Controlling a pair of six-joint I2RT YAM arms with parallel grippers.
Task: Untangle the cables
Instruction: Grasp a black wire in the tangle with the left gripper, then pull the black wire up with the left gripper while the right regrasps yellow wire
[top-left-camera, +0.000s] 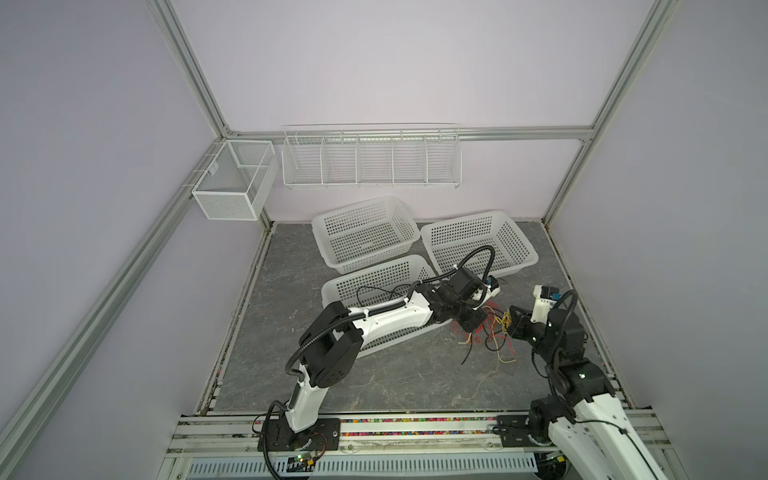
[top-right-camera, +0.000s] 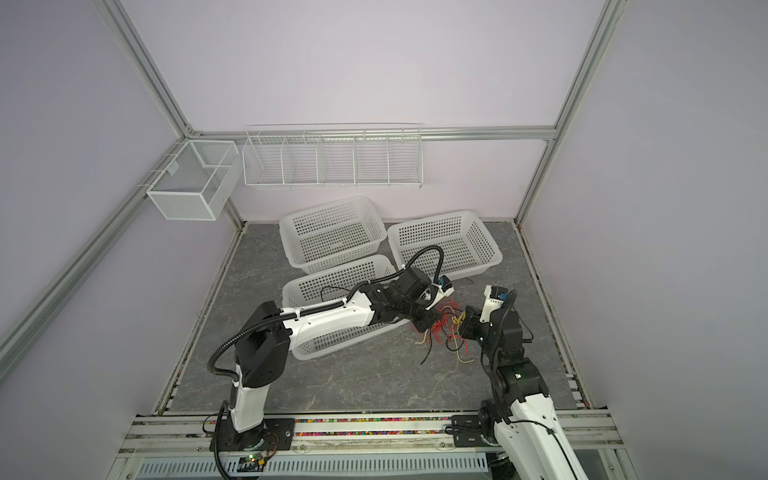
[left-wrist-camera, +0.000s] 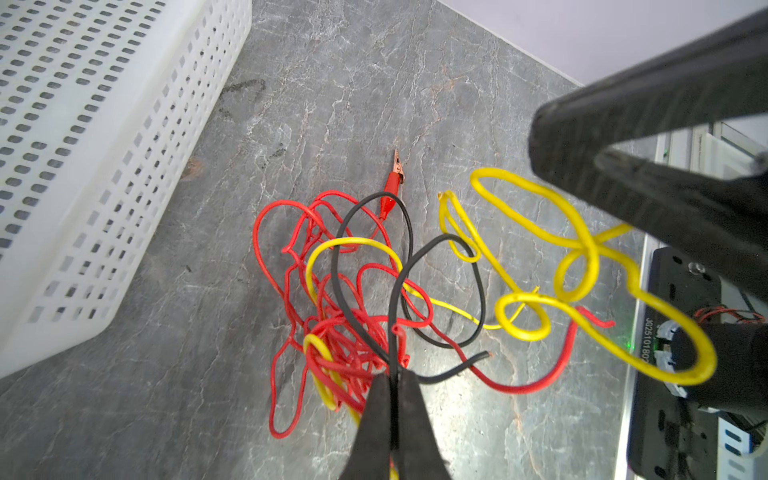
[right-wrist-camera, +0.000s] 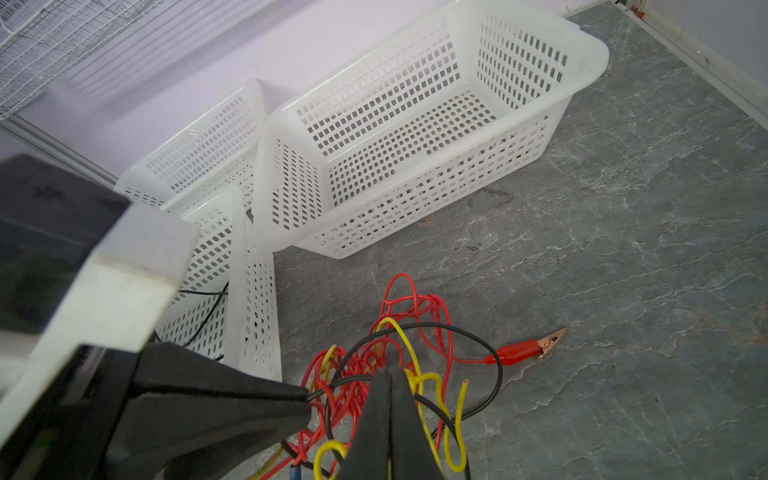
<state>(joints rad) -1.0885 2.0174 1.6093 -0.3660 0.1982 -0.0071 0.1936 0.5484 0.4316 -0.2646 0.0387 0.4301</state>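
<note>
The cables lie in a red, yellow and black tangle on the grey floor between my two grippers, and they show in both top views. My left gripper is shut on a black cable at the tangle's edge. My right gripper is shut on a yellow cable, which hangs in loops from its fingers. The two grippers are close together, with the left gripper beside the right one. A red cable ends in a red alligator clip lying on the floor.
Three white perforated baskets stand behind the tangle: one at the back, one at the right, and a near one under my left arm with a thin black cable in it. A wire rack and a mesh box hang on the wall.
</note>
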